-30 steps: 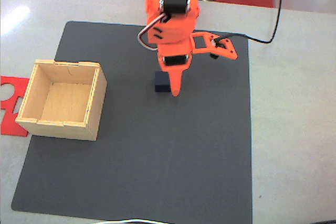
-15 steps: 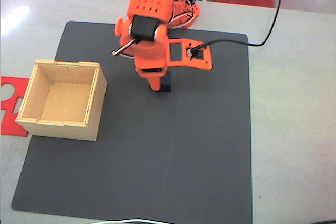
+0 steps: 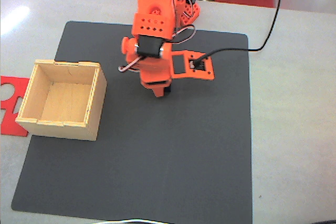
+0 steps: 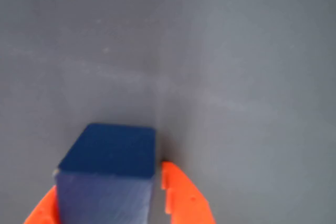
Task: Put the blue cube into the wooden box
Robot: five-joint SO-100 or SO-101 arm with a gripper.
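The orange arm comes in from the top edge of the fixed view and leans down over the upper middle of the dark mat, wrist pitched steeply so the claw points almost straight down at the mat. A flat orange bracket sticks out to the right of the wrist in that view, with a black cable looping off it toward the top right.

In the wrist view the cube sits right between the two orange fingers, one hugging each side. The right one looks to be touching or a hair off the cube's face, the left one is only a sliver at the bottom edge. So the claw is narrowed down around the cube, but I can't tell if it's actually clamped on it. From the fixed view just a dark corner of the cube peeks out by the fingertips. Can't say if it's resting on the mat or slightly off it.

The box sits on the left part of the mat, open top, well apart from the claw, with bare mat between them. Its left side overhangs the mat next to a red sheet on the table. Loads of open mat below and to the right of the claw; the mat's top edge is near behind the arm.
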